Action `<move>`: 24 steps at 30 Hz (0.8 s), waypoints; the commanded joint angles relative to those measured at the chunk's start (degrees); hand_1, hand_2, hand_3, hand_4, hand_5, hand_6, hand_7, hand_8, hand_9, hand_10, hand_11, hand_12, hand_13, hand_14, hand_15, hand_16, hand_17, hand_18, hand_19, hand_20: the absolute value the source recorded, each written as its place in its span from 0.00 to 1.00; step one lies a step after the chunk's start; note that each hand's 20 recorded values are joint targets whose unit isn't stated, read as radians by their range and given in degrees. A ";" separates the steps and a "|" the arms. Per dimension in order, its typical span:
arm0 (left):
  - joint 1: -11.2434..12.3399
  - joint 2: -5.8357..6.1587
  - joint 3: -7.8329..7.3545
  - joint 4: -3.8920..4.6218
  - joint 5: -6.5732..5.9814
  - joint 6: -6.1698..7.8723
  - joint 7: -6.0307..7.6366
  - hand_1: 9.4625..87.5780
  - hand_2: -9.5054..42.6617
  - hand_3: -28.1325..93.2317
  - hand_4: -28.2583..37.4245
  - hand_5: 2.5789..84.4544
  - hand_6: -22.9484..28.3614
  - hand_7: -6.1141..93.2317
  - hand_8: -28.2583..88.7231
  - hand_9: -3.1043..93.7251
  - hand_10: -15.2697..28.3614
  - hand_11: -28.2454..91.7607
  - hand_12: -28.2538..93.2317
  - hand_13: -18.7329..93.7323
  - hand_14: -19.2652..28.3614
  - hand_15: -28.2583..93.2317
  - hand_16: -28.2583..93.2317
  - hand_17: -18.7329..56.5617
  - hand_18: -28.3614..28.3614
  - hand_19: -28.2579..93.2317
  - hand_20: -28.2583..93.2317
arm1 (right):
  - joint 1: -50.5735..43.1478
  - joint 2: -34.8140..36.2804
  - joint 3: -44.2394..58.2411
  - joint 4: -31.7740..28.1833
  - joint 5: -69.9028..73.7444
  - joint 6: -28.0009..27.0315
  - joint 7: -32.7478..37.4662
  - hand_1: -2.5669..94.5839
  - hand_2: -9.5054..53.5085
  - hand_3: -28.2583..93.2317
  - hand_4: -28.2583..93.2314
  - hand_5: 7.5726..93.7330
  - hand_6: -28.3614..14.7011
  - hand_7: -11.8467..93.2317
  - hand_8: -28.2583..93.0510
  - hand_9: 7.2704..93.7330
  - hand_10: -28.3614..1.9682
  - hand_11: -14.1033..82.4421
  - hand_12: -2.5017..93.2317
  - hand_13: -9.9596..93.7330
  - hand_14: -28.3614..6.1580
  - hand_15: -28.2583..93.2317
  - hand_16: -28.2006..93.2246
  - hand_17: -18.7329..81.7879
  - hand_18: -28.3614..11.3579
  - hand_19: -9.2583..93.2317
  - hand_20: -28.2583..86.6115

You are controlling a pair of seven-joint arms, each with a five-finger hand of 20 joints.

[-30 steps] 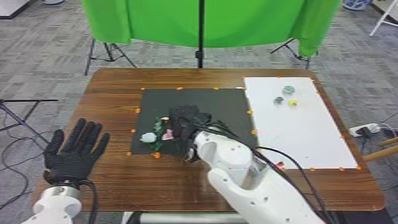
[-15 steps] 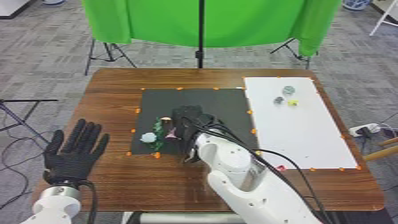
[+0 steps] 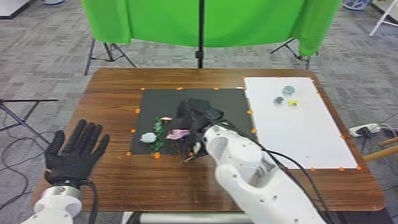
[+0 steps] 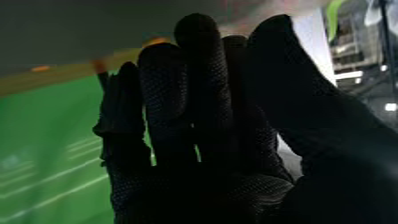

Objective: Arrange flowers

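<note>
The right hand (image 3: 195, 109) has fingers partly curled; a low sweep may drag the pink flower (image 3: 178, 134) at its 7 o'clock.

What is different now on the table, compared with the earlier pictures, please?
The right hand has shifted slightly forward and to the right. The pink flower has moved a little to the right, and more of it is visible. I cannot tell whether the hand released it. The left hand, pale blue flower and white sheet stayed as they were.
</note>
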 commanded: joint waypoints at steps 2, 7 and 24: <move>1.19 -1.25 -0.23 0.12 -0.34 0.20 0.97 0.22 0.48 0.84 0.00 0.55 0.62 0.19 0.16 0.46 0.67 0.42 0.32 0.47 0.67 0.48 0.20 0.19 0.73 0.54 0.36 | -1.08 5.56 13.31 -5.98 8.00 -0.60 6.09 0.41 0.05 0.88 0.01 0.61 0.58 0.22 0.14 0.68 0.37 0.46 0.25 0.61 0.37 0.76 0.45 0.43 0.15 0.84 0.58; 1.59 -1.54 -0.08 -0.17 0.02 0.03 1.05 0.22 0.48 0.84 0.00 0.55 0.61 0.19 0.16 0.46 0.67 0.42 0.32 0.47 0.67 0.48 0.20 0.19 0.73 0.54 0.36 | -1.15 10.49 21.07 -2.59 8.17 2.12 9.51 0.39 0.11 0.88 0.02 0.58 0.55 0.21 0.15 0.57 0.32 0.30 0.20 0.57 0.35 0.63 0.39 0.41 0.16 0.81 0.54; 1.60 -1.12 -0.37 -0.89 -2.75 4.44 2.46 0.22 0.48 0.85 0.00 0.52 0.60 0.20 0.16 0.44 0.65 0.43 0.33 0.47 0.66 0.48 0.19 0.19 0.73 0.54 0.36 | -0.68 12.44 25.01 9.37 8.42 1.07 9.79 0.51 0.00 0.90 0.00 0.52 0.65 0.24 0.13 0.46 0.58 0.22 0.16 0.56 0.49 0.48 0.39 0.41 0.20 0.84 0.54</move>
